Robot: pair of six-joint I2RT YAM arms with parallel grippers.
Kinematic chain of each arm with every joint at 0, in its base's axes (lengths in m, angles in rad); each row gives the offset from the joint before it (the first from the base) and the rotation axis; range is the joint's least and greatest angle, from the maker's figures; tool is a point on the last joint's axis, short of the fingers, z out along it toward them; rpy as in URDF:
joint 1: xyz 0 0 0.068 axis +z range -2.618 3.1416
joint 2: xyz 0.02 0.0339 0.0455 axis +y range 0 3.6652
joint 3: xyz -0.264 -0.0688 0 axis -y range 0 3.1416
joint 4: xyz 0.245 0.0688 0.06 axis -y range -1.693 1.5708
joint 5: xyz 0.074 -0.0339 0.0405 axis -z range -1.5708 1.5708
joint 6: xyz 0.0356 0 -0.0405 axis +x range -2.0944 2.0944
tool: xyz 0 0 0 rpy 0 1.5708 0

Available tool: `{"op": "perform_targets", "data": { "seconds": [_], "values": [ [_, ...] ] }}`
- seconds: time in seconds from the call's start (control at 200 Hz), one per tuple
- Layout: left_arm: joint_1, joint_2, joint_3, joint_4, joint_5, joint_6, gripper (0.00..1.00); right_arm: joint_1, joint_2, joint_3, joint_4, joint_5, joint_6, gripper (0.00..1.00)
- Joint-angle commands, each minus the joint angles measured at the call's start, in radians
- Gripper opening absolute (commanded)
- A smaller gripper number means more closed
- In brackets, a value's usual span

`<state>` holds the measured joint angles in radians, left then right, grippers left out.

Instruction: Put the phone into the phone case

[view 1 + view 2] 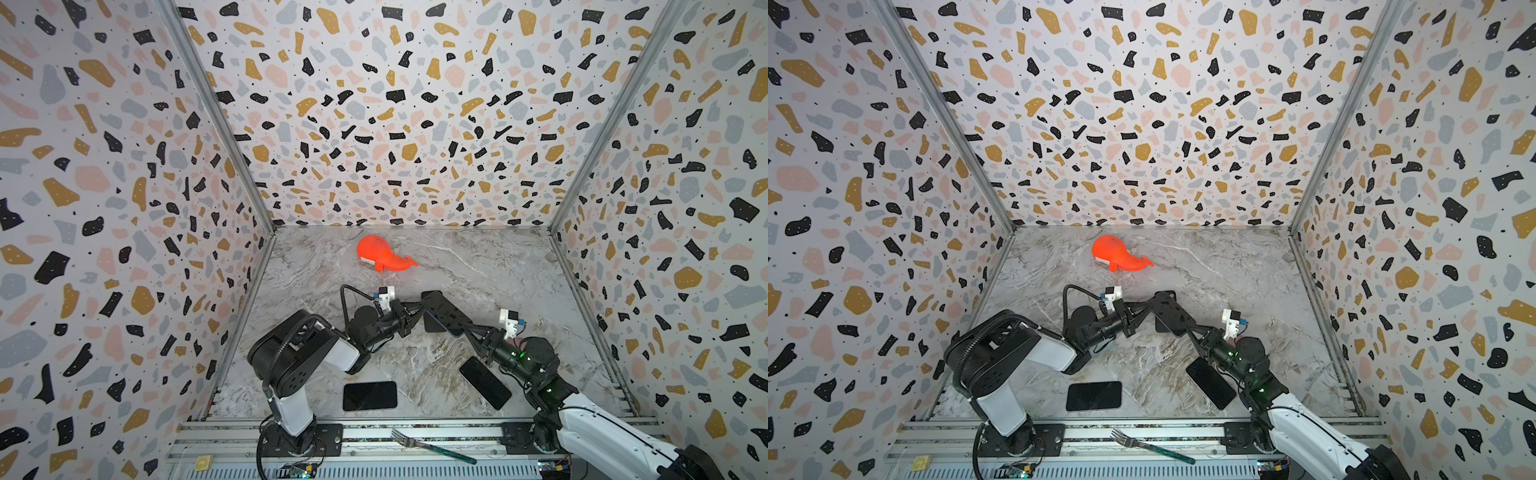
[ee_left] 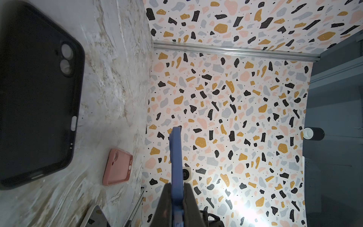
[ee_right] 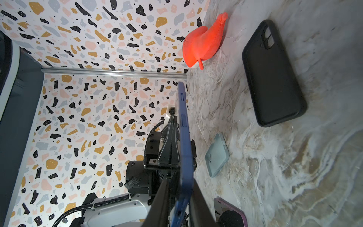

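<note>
Two robot arms meet over a marble table [image 1: 415, 365]. On the left, the left gripper [image 1: 420, 309] is clamped tight on one short end of a phone [image 1: 446, 311]. The phone hangs in the air between the two grippers, with its dark flat face up in both top views. The left wrist view shows its blue edge pinched between the dark fingers [image 2: 165, 206]. Behind this gripper, toward the arm's base, a second phone [image 1: 370, 395] lies flat on the table. Well beyond the gripper, near the back wall, lies a red whale toy [image 1: 384, 255]. Just below the held phone and the left gripper's tips, the black phone case [image 1: 432, 325] lies on the table, partly hidden from above. The phone is raised clear of the case and is not in it. Far behind both grippers, a fork [image 1: 432, 446] rests on the metal rail [image 1: 374, 434] at the arms' feet. On the right, the right gripper [image 1: 467, 330] has its jaws narrowly apart around the phone's other end. In the right wrist view one finger [image 3: 202, 206] lies against the blue edge while a slim dark gap shows at the other, so a firm grip cannot be told. Just behind this gripper, beside its wrist, a third phone [image 1: 485, 382] lies slantwise on the table.
</note>
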<state>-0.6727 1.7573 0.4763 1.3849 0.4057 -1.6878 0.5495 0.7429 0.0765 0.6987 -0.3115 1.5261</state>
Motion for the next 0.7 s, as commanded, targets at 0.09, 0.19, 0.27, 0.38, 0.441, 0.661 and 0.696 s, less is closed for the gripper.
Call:
{"op": "perform_targets", "data": {
  "seconds": [0.09, 0.19, 0.27, 0.38, 0.441, 0.661, 0.696],
  "values": [
    [-0.010, -0.006, 0.036, 0.132, 0.004, -0.007, 0.00, -0.003, 0.006, -0.002, 0.058, -0.017, -0.001, 0.13],
    [-0.010, -0.005, 0.035, 0.129, 0.006, -0.005, 0.00, -0.003, -0.005, -0.002, 0.049, -0.014, -0.002, 0.09],
    [-0.010, -0.005, 0.036, 0.119, 0.009, -0.003, 0.00, -0.003, -0.017, -0.003, 0.038, -0.007, -0.002, 0.08],
    [-0.010, -0.008, 0.037, 0.095, 0.012, 0.011, 0.00, -0.003, -0.031, 0.000, 0.025, -0.001, -0.003, 0.06],
    [-0.010, -0.011, 0.044, 0.069, 0.019, 0.028, 0.00, -0.003, -0.037, -0.002, 0.015, 0.001, -0.003, 0.04],
    [-0.007, -0.072, 0.091, -0.188, 0.061, 0.203, 0.50, -0.042, -0.083, -0.001, -0.064, -0.004, -0.016, 0.01],
    [-0.005, -0.088, 0.112, -0.282, 0.067, 0.264, 0.54, -0.054, -0.093, -0.002, -0.077, -0.010, -0.020, 0.00]
  ]
}}
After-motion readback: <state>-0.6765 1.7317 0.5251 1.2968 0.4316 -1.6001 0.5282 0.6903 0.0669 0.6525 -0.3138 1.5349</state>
